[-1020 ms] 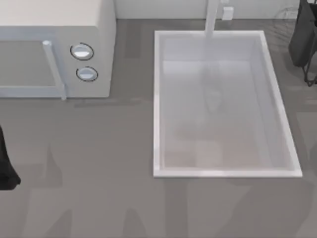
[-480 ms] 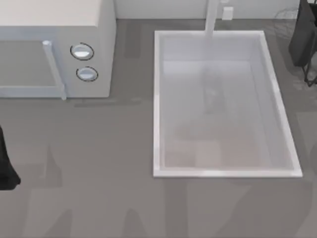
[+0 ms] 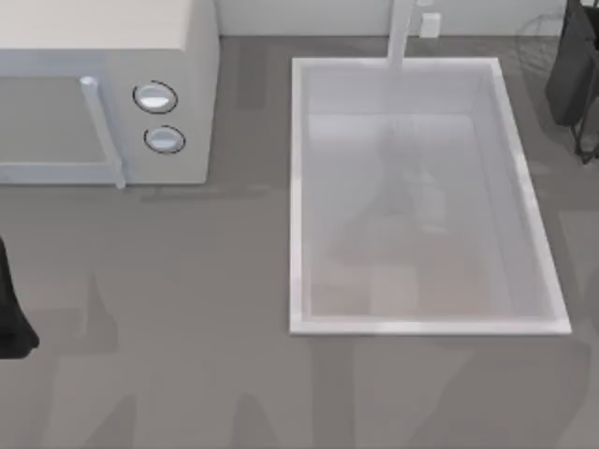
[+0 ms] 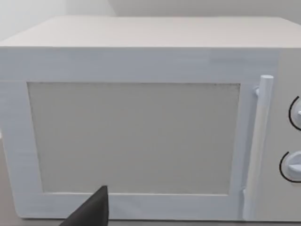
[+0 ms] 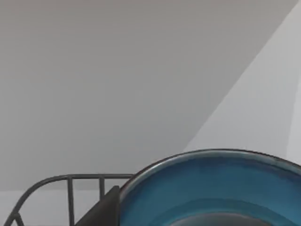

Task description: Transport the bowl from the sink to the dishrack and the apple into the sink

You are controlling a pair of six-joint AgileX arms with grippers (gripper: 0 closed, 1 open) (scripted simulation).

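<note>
Two transfers make up the task; neither appears complete. The sink (image 3: 426,323) lies at the right half of the tabletop with its basin bare. The bowl (image 5: 211,188) sits close under the right wrist camera, beside the wire dishrack (image 5: 70,186), and is judged carried rather than set down; release into the rack remains. The right arm (image 3: 573,75) hangs at the tabletop's far right corner; its finger state cannot be told. The left arm (image 3: 11,318) rests parked at the left edge, facing the microwave (image 4: 141,117); its finger state likewise cannot be told. The apple transfer remains.
</note>
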